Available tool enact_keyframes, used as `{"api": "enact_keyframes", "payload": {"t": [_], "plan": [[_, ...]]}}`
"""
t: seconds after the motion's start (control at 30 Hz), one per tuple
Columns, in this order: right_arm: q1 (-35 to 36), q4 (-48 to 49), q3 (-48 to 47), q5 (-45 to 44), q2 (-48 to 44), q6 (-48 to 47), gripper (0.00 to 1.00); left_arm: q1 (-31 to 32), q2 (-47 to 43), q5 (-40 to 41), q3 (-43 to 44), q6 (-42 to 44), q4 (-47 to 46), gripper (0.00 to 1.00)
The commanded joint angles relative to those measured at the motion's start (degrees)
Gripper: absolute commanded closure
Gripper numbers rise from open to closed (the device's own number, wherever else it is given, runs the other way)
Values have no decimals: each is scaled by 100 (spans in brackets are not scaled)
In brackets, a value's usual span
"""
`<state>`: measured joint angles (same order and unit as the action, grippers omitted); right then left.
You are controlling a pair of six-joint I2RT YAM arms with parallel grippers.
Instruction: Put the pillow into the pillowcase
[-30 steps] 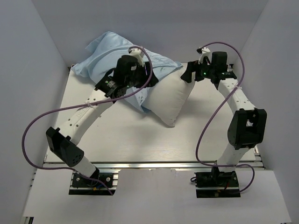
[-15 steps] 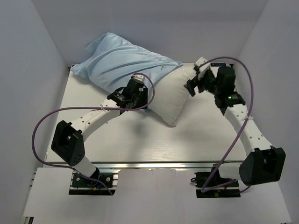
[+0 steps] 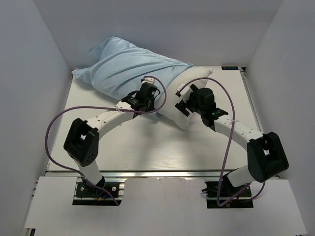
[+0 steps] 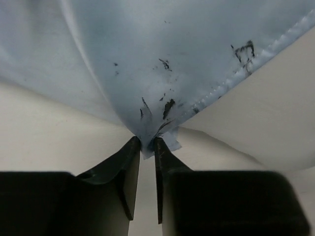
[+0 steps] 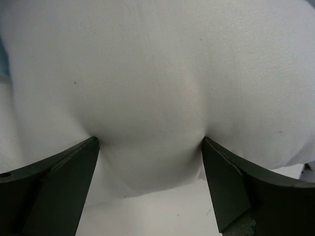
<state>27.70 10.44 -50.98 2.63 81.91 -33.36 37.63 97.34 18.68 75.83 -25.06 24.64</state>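
Note:
The light-blue pillowcase [image 3: 128,69] lies at the back left with the cream pillow [image 3: 170,109] partly inside it; the pillow's right end sticks out toward the middle. My left gripper [image 3: 153,105] sits at the case's near hem, and the left wrist view shows it [image 4: 146,143] shut on a pinch of the blue pillowcase [image 4: 172,49] fabric. My right gripper [image 3: 182,105] is on the pillow's exposed end. In the right wrist view it [image 5: 148,142] stands wide open, both fingertips [image 5: 93,143] denting the pillow [image 5: 157,73], which bulges between them.
The white table [image 3: 138,147] is walled on the left, back and right by grey panels. Purple cables loop from both arms over the near half. The arm bases sit at the near edge.
The left gripper moved down and slightly left to the pillowcase hem and closed on it. The right arm swung left and toward me, pressing its open gripper onto the pillow's exposed end.

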Motion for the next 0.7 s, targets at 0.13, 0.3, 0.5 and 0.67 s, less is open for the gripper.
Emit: {"api": "enact_keyframes", "payload": {"t": [0.13, 0.3, 0.5, 0.67], "plan": [[25, 689, -403, -230, 764, -583, 17, 8, 408, 13, 485, 62, -56, 91], [25, 110, -762, 395, 1133, -347, 51, -10, 479, -162, 800, 63, -12, 100], [16, -1365, -1685, 1589, 1564, 872, 99, -10, 251, -986, 1608, 142, -3, 100], [16, -1800, -2257, 3215, 1618, 2367, 100, -10, 294, -1664, 2374, 98, 84, 100]]}}
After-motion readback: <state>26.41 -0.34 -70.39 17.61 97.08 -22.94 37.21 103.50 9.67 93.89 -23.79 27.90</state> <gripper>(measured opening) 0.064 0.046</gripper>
